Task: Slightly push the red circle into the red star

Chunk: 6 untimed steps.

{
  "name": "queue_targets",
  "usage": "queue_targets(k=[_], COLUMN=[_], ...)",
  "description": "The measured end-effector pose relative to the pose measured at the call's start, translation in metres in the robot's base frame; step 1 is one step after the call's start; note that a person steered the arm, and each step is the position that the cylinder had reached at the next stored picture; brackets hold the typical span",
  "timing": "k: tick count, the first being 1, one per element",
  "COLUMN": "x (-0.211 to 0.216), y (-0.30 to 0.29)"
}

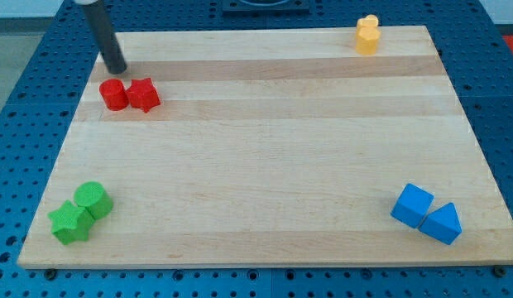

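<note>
The red circle (113, 94) lies at the view's upper left on the wooden board (265, 149), touching the red star (144, 94) on its right side. My tip (117, 70) stands just above the red circle toward the view's top, a small gap away from it.
A yellow block (367, 35) sits at the top right edge. A green circle (93, 199) and green star (69, 222) sit together at the bottom left. A blue cube (413, 204) and blue triangle (443, 223) sit together at the bottom right.
</note>
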<state>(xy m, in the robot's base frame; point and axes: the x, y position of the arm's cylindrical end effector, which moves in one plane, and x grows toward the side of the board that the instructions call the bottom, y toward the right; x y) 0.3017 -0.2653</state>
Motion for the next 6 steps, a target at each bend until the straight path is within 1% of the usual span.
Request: queue_targets(k=[1,2,3,4,5,6], x=[0.026,0.047,0.044,0.01,-0.003,-0.002], y=[-0.005,0.003,0.005,0.005,0.031,0.072])
